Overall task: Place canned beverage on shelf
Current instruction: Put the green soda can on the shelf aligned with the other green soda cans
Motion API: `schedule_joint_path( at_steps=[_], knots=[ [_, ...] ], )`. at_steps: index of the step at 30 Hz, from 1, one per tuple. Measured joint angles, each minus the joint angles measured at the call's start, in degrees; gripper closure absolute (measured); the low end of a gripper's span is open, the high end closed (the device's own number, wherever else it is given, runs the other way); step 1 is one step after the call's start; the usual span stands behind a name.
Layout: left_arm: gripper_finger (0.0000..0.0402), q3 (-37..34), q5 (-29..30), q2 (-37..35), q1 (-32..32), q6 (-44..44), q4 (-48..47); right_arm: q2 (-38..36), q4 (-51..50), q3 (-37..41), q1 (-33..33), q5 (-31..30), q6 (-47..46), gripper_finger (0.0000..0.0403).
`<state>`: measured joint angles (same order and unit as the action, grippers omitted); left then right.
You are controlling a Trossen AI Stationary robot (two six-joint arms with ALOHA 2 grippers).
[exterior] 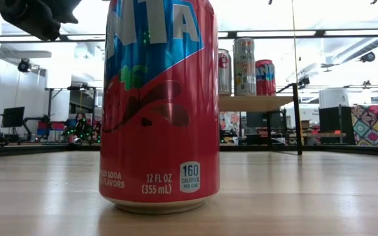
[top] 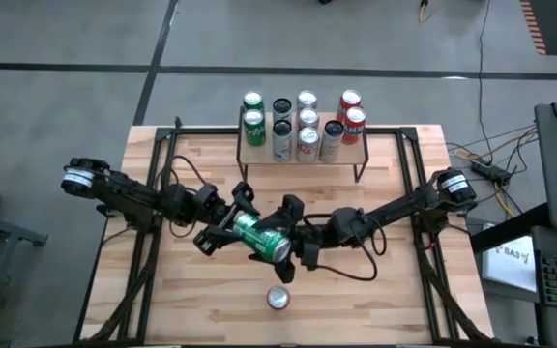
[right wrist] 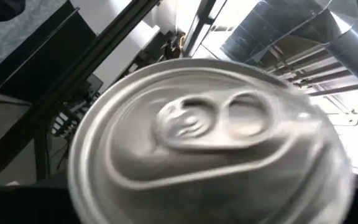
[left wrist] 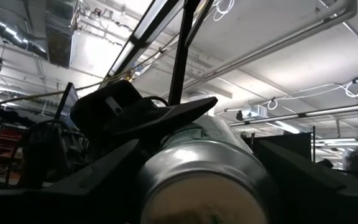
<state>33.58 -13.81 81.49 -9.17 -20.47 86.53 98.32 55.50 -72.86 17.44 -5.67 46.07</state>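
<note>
We see the shelf (top: 302, 155) at the table's (top: 201, 309) far edge packed with cans (top: 305, 126), leaving little bare board. A red can (top: 278, 298) stands alone near the front edge; both front corners lie bare.

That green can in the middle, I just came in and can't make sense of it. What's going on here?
Both arms meet mid-table at the green can, which is held in the air, tilted on its side, between the left gripper and the right gripper; which of them bears it is unclear. The shelf at the back already carries ten cans. A red can stands alone near the front edge.
</note>
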Motion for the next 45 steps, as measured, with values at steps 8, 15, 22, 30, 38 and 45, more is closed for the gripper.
schedule_joint_path(
  at_steps=[8,15,22,30,38,45],
  knots=[
    [0.0054,0.00,0.17,-0.17,0.04,-0.93,0.91,0.00,-1.13,0.11,0.02,-1.09,-1.79,0.0116],
    [0.0015,-2.91,-1.23,-2.85,1.38,1.91,0.20,-3.92,-12.46,-2.29,0.78,-10.25,-7.65,0.0116],
    [0.0026,-6.85,-1.92,-10.41,5.10,6.40,-9.06,-6.80,-44.12,-11.47,0.19,-21.81,-24.21,0.0116],
    [0.0029,-5.66,4.79,-15.91,5.65,18.42,-37.84,-6.75,-69.97,-17.41,-2.78,-22.52,-38.08,0.0116],
    [0.0029,-5.14,11.28,-11.50,5.39,22.84,-41.38,-6.49,-74.11,-15.95,-5.59,-22.87,-45.79,0.0116],
    [0.0029,-5.22,17.89,-6.85,5.45,25.60,-35.19,-6.39,-72.25,-15.81,-5.64,-22.06,-47.57,0.0116]
  ],
)
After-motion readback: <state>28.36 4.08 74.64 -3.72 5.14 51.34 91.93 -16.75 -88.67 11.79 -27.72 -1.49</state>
